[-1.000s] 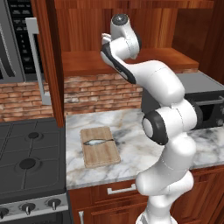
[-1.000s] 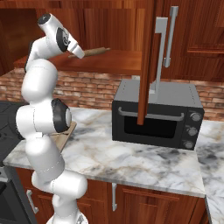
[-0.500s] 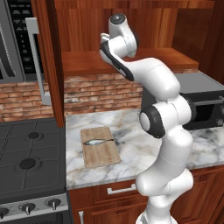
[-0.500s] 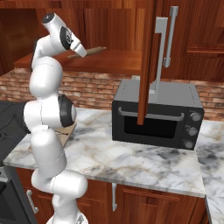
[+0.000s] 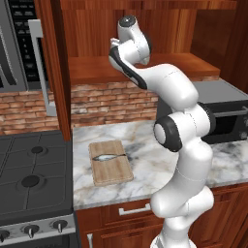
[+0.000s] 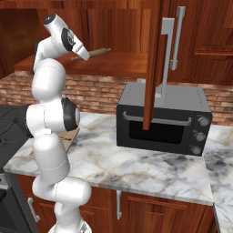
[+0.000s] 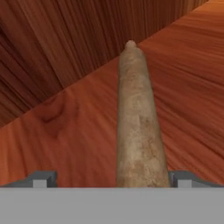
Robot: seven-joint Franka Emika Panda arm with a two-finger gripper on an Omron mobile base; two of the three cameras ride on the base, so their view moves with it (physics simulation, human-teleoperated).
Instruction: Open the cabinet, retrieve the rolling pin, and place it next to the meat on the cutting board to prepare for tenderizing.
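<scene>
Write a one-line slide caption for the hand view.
Slender light-brown wooden rolling pin lying on the reddish-brown wooden cabinet shelf, framed between the gripper's two grey fingertips.

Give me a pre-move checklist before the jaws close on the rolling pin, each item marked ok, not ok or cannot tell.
1. Cabinet door swung open, shelf reachable: ok.
2. Rolling pin lying on the cabinet shelf and lined up between the jaws of the gripper: ok.
3. Jaws open, one fingertip on each side of the pin: ok.
4. Fingertips touching the pin: cannot tell.
5. Cutting board has bare space beside the meat: ok.
6. Rolling pin next to the meat: not ok, not yet lifted out.
</scene>
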